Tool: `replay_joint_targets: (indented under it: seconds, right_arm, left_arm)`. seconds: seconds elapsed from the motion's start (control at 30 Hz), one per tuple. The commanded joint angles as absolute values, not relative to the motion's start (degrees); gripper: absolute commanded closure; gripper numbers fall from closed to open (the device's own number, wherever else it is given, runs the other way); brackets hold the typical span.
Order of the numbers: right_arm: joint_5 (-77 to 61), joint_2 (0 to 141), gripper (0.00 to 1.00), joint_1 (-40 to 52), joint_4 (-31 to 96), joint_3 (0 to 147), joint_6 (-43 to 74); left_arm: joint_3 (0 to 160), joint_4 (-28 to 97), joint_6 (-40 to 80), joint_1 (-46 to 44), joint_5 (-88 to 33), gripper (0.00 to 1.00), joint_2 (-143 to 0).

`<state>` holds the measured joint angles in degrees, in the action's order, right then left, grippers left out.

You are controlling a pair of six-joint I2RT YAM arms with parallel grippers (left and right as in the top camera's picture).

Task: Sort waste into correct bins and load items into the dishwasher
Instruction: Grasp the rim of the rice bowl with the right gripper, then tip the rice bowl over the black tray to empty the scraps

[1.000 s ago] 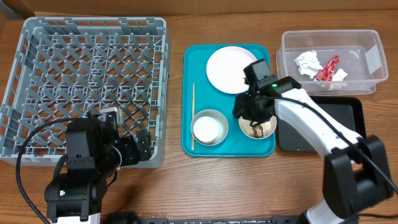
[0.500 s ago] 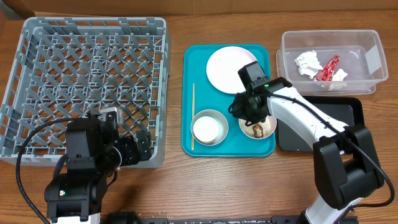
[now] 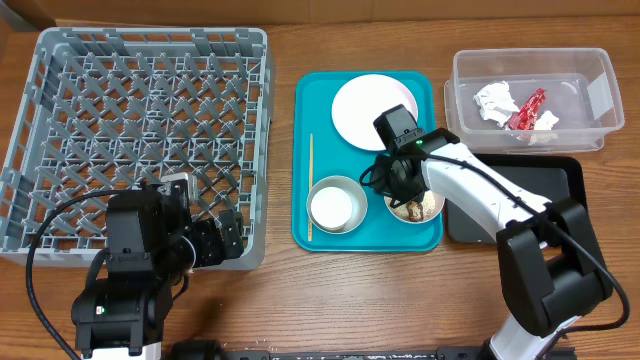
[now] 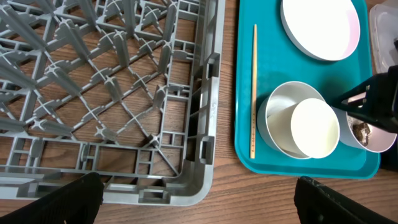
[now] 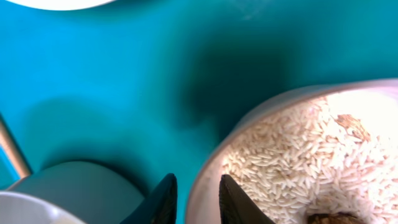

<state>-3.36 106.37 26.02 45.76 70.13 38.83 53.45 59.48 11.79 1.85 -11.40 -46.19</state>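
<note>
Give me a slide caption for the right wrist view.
Right claw straddles the rim of the rice-filled bowl on the teal tray.

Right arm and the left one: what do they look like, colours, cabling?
The right arm has white link shells, black joints, a green LED by the wrist and black jaws. The left arm is mostly black on a white base, with a black cable looping beside it.

Small white bowl [image 5: 298, 155] holds rice-like grains [image 5: 292, 162] and a brown lump [image 5: 328, 218]. White plate [image 3: 368, 110], stick [image 3: 310, 187], tub [image 3: 530, 97] with tissue [image 3: 497, 102] and red wrapper [image 3: 527, 110].
</note>
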Motion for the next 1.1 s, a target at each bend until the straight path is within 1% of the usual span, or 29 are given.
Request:
replay_joint_targets:
  seconds: [0.0, 0.17, 0.2, 0.33, 0.47, 0.6, 0.83, 0.97, 1.07]
  right_arm:
    - [-1.96, 106.65, 0.76, 26.3, 44.99, 67.46, 40.64]
    - [-2.04, 106.65, 0.86, 26.3, 44.14, 67.05, 40.53]
    - [-2.24, 106.65, 0.89, 26.3, 44.16, 67.13, 40.53]
    - [-3.27, 106.63, 0.96, 26.3, 45.06, 67.96, 40.49]
    - [-3.01, 106.63, 0.96, 26.3, 49.93, 71.53, 40.21]
    - [-3.03, 106.28, 0.96, 26.28, 55.42, 76.49, 37.41]
    - [-0.69, 102.67, 0.96, 25.3, 63.55, 84.38, 35.62]
    - [-0.91, 98.19, 0.96, 22.57, 66.65, 86.72, 33.95]
    - [-5.96, 95.13, 0.96, 17.3, 67.53, 86.7, 29.93]
  left_arm:
    - [54.59, 59.57, 10.92, 1.85, -12.1, 0.0, -46.09]
    - [54.59, 59.57, 10.92, 1.85, -12.1, 0.0, -46.09]
    - [54.59, 59.59, 10.94, 1.85, -12.1, 0.0, -46.09]
    - [54.59, 59.77, 10.92, 1.85, -12.1, 0.0, -46.09]
    - [54.59, 59.79, 10.92, 1.85, -12.1, 0.0, -46.09]
    - [54.59, 59.77, 10.92, 1.85, -12.1, 0.0, -46.09]
    - [54.59, 59.79, 10.92, 1.85, -12.08, 0.0, -46.09]
    - [54.59, 59.77, 10.92, 1.85, -12.1, 0.0, -46.09]
    - [54.59, 59.79, 10.92, 1.85, -12.1, 0.0, -46.09]
